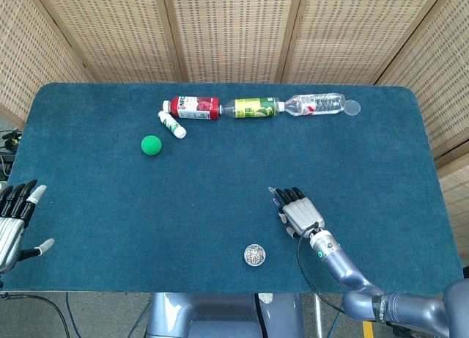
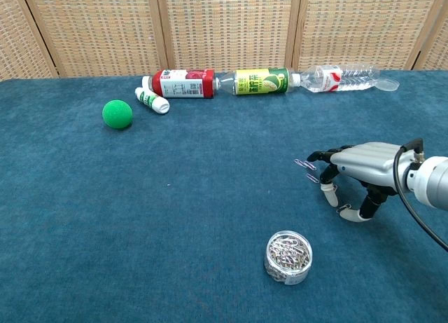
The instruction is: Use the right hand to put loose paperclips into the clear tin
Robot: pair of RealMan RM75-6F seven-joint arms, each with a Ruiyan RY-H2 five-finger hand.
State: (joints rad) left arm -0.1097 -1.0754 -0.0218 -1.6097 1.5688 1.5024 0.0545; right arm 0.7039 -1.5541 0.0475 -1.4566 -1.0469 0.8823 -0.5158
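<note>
The clear tin (image 1: 254, 255) (image 2: 288, 256), holding several paperclips, stands near the table's front edge. Loose paperclips (image 2: 306, 164) (image 1: 272, 191) lie on the blue cloth up and to the right of it. Another clip (image 2: 343, 209) lies by the thumb. My right hand (image 1: 299, 212) (image 2: 353, 172) is palm down, low over the cloth, with its fingers apart. Its fingertips (image 2: 312, 155) reach the loose clips, and I see nothing held in it. My left hand (image 1: 13, 221) rests open at the table's left front corner.
Three bottles lie in a row at the back: red (image 1: 194, 107), green-yellow (image 1: 253, 108) and clear (image 1: 315, 103). A small white bottle (image 1: 172, 125) and a green ball (image 1: 151, 145) lie left of centre. A clear lid (image 1: 353, 108) lies beside the clear bottle.
</note>
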